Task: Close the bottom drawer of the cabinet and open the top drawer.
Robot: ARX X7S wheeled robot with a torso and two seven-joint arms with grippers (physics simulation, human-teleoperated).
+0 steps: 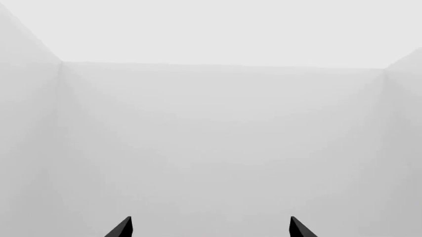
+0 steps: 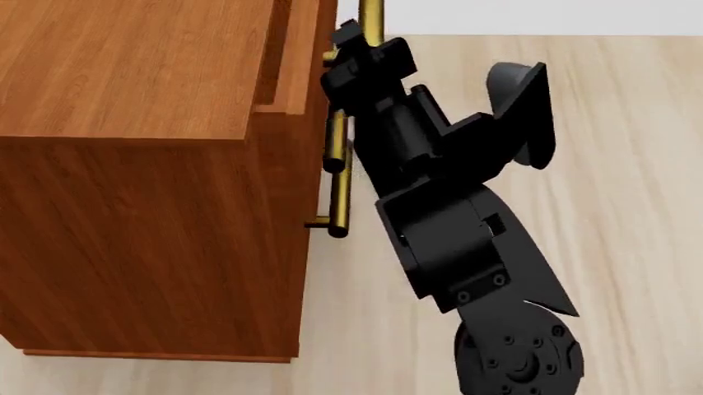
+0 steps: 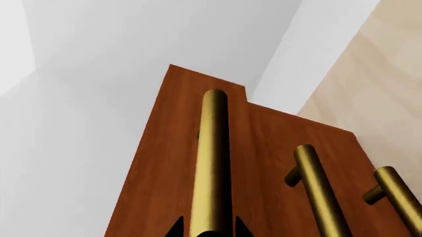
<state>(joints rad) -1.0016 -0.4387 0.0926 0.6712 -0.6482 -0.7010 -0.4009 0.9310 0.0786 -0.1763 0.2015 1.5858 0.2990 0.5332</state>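
The reddish-brown cabinet (image 2: 132, 66) stands at the left of the head view, seen from above. My right gripper (image 3: 207, 229) is shut on the top drawer's brass bar handle (image 3: 212, 158), with one black fingertip on each side of the bar. The top drawer's front (image 3: 165, 173) stands a little proud of the two fronts below it, and it shows as a strip past the cabinet top (image 2: 295, 58). The middle drawer's handle (image 3: 316, 187) and the bottom drawer's handle (image 3: 399, 197) lie beside it; those two fronts look flush. My left gripper (image 1: 211, 228) is open and empty, facing white walls.
My right arm (image 2: 439, 214) reaches in from the lower right to the cabinet's front. The pale wooden floor (image 2: 615, 164) lies to the right of the cabinet. A white wall (image 3: 99, 74) stands behind it.
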